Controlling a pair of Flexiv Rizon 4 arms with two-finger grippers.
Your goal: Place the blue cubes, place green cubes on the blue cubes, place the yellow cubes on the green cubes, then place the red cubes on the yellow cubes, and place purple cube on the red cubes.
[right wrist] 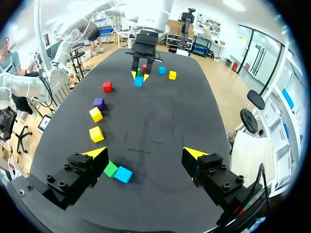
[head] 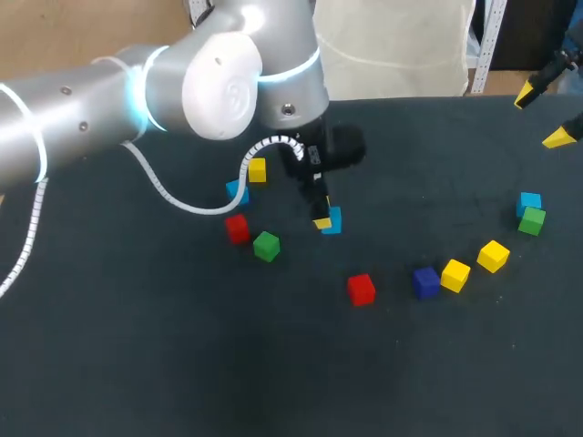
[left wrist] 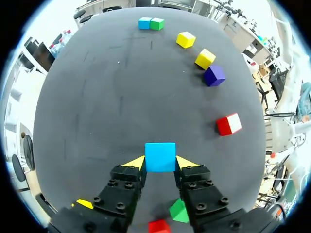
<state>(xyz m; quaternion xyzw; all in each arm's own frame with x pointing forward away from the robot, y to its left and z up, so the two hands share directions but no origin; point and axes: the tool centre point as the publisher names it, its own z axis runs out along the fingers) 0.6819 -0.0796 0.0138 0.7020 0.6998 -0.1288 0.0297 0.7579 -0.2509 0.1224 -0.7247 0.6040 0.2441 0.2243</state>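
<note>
Two states shown: left gripper [left wrist: 160, 163] clasps a blue cube [left wrist: 160, 154] between both fingers, right gripper [right wrist: 146, 153] spread wide.

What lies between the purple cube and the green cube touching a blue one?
A yellow cube beside the purple cube, second yellow cube nearer the green cube; head view.
</note>
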